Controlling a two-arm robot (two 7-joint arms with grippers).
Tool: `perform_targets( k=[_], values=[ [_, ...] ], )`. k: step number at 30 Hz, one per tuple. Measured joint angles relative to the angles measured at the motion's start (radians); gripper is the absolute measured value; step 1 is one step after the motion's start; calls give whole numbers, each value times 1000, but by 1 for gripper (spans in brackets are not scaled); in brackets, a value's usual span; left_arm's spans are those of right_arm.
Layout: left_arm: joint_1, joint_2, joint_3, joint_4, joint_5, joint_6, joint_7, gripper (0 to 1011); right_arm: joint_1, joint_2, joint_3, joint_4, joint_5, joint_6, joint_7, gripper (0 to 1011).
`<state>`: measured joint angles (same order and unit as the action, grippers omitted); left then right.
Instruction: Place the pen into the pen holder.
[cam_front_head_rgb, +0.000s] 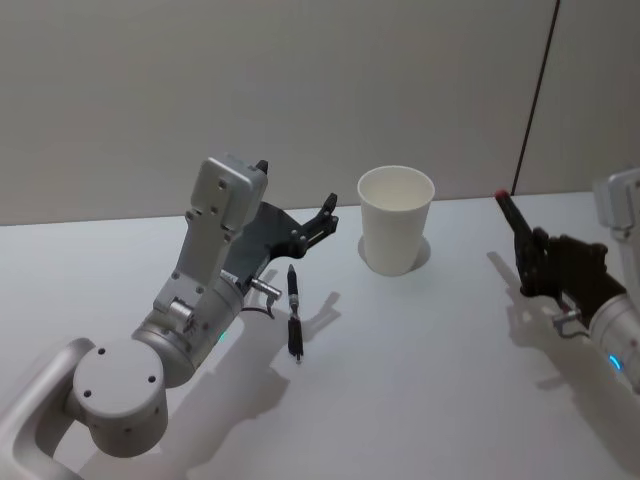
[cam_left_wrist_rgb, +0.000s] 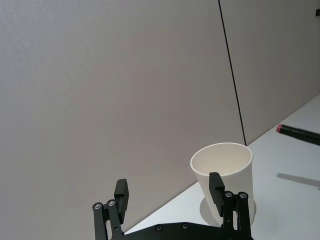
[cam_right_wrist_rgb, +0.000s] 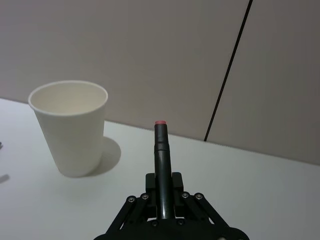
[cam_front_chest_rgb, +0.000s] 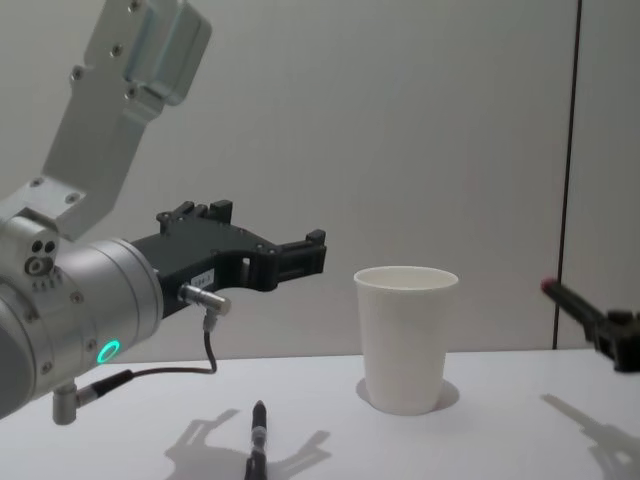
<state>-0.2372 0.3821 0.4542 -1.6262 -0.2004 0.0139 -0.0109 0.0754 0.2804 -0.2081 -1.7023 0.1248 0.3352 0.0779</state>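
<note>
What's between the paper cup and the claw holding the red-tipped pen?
Only bare table lies between the cup and the right gripper, shut on the red-tipped pen; the head view shows it.

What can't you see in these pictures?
Inside bottom of the cup: chest view, its wall hides it.
Lower end of the lying pen: chest view, cut off by the bottom edge.
Lower part of the held pen: right wrist view, hidden in the jaws of the right gripper.
</note>
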Motion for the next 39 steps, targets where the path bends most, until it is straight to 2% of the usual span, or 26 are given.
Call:
perform_targets(
  k=[9, 19, 23, 29, 39],
  values=[
    [0, 0, 0, 0, 0, 0, 0, 1001, 28, -11, 4, 8, -7, -119, 12, 172],
    [0, 0, 0, 0, 0, 0, 0, 1001, 96, -48, -2, 60, -22, -258, 42, 172],
    [0, 0, 0, 0, 0, 0, 0, 1001, 148, -78, -13, 114, -38, -336, 64, 172],
    [0, 0, 0, 0, 0, 0, 0, 1001, 221, -121, -30, 199, -66, -417, 89, 172],
    [0, 0, 0, 0, 0, 0, 0, 1001, 300, -168, -51, 310, -119, -483, 109, 172]
  ],
)
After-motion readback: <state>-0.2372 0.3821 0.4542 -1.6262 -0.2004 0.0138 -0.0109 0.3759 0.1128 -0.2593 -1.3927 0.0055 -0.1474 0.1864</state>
